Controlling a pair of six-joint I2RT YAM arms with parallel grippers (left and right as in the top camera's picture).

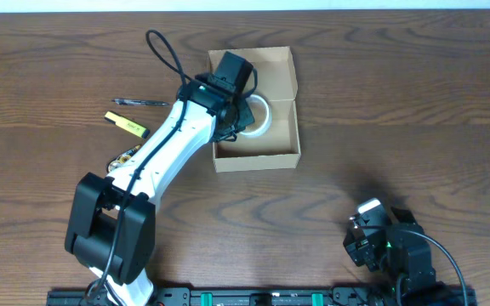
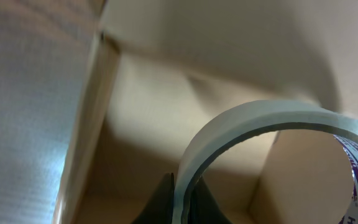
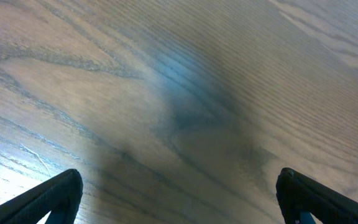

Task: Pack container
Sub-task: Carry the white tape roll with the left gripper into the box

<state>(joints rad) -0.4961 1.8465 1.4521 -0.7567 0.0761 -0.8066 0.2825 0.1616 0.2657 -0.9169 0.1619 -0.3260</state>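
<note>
The container is a tan cardboard box, open, with its flap lid laid back at the far side. My left gripper reaches into it from the left and is shut on a white tape roll. In the left wrist view the two dark fingers pinch the roll's rim, with the box's inner walls close behind. My right gripper rests low near the front right; its fingers are wide open over bare wood.
A yellow marker and a thin dark pen lie left of the box. A small patterned object shows beside the left arm. The table is dark brown wood.
</note>
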